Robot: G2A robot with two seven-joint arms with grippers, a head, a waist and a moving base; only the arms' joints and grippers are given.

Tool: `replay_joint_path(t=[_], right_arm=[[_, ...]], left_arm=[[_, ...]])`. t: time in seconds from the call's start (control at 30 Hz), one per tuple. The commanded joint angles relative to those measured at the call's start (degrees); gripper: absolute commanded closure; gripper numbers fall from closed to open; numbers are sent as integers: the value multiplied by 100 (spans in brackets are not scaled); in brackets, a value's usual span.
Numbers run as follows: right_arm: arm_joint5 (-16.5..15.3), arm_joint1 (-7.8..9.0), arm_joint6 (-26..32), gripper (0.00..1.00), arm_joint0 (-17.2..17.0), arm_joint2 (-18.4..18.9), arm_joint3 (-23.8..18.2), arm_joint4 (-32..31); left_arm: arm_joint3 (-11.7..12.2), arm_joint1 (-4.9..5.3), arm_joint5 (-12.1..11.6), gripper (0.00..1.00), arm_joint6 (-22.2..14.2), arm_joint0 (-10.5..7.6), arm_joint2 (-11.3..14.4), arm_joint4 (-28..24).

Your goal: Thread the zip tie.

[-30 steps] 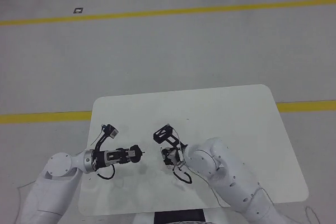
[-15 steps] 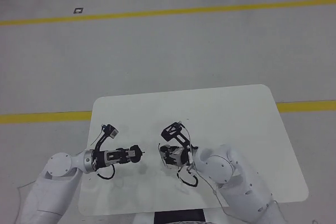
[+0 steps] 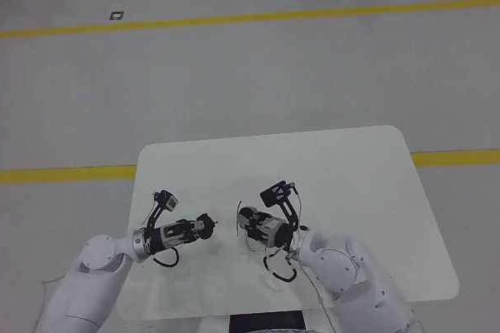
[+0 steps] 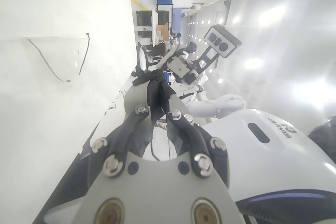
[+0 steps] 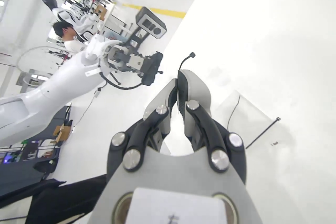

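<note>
**Over white rounded bench: thin black zip tie held off surface**

Pinched in right gripper jaws, head sticking out past tips. Left gripper jaws pressed together too, contents unclear; facing right gripper, close but apart. Lying nearby on clear plastic bag: loose black ties.

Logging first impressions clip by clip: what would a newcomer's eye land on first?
Two grippers face each other tip to tip above the white table: the right gripper is shut on a thin black zip tie, its head poking past the fingertips, opposite the shut left gripper. More black zip ties lie on a clear plastic sheet.
</note>
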Motion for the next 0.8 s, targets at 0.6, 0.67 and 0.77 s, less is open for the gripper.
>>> replay_joint_path(t=[0.6,0.67,0.77], right_arm=[[-92,15,-1149,100,-133,-352,73,-295],[-9,7,-1409,100,-128,-434,104,-430],[131,-8,-1799,100,-143,-555,154,-599]], left_arm=[[40,-162,12,100,339,-79,73,31],[31,-178,76,100,461,-49,189,21],[74,-189,37,100,491,-19,295,-22]])
